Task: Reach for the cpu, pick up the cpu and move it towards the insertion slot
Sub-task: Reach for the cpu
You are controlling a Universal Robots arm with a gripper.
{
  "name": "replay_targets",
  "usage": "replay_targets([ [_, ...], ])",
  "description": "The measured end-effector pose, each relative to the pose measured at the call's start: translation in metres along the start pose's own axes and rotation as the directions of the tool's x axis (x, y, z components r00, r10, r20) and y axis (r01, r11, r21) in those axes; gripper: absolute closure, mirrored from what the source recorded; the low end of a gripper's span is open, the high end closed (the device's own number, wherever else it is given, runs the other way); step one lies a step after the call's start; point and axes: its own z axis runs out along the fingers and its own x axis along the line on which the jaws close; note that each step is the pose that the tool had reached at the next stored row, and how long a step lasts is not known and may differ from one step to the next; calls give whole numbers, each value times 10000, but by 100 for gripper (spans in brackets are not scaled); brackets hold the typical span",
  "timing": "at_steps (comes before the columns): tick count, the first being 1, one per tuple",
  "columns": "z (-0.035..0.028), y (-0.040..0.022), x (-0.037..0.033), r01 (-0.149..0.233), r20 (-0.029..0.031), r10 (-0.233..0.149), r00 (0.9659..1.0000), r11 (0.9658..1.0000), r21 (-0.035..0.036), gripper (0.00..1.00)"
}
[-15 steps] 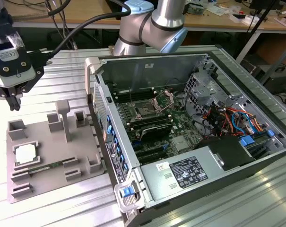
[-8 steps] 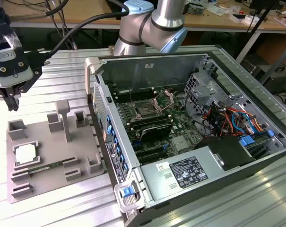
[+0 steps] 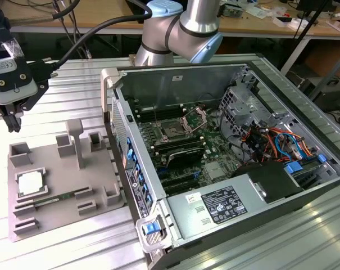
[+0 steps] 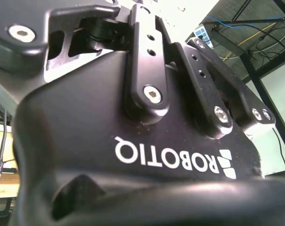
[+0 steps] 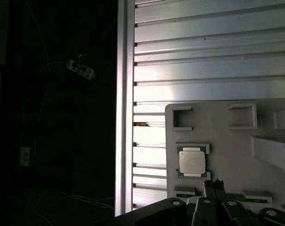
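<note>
— What takes up the most room?

— The ribbed metal table (image 3: 74,73). The open computer case (image 3: 175,84) lies on it towards the exterior view's right, with its walls standing up all round the board. The strip of table behind the tray is bare out to the table's edge.

— And the tray?

— The grey tray (image 3: 51,169) lies flat just beside the case's front panel. It has posts and small frames sticking up in its middle and far side.

— Where's the arm's tool?

— The gripper (image 3: 12,115) hangs in the air above the tray's far corner, on the exterior view's left. It's well clear of the posts and touches nothing. It is closed.

— The slot?

— The insertion slot (image 3: 173,132) is deep inside the case on the green board, with its metal bracket tipped up.

— And the chip?

— The cpu (image 3: 30,183) lies flat in a framed pocket near the tray's edge on the exterior view's left. It sits below the gripper and apart from it. In the first wrist view the cpu (image 5: 192,161) has bare tray around its frame.
</note>
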Motion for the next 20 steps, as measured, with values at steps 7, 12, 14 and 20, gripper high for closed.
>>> replay_targets([
  [7, 3, 0, 30, 0, 0, 0, 10000, 10000, 1, 89],
  [12, 5, 1, 46, 0, 0, 0, 10000, 10000, 0, 89],
  [14, 6, 1, 51, 1, -1, -1, 10000, 10000, 0, 89],
  [20, 8, 1, 66, 1, 0, -1, 10000, 10000, 0, 89],
])
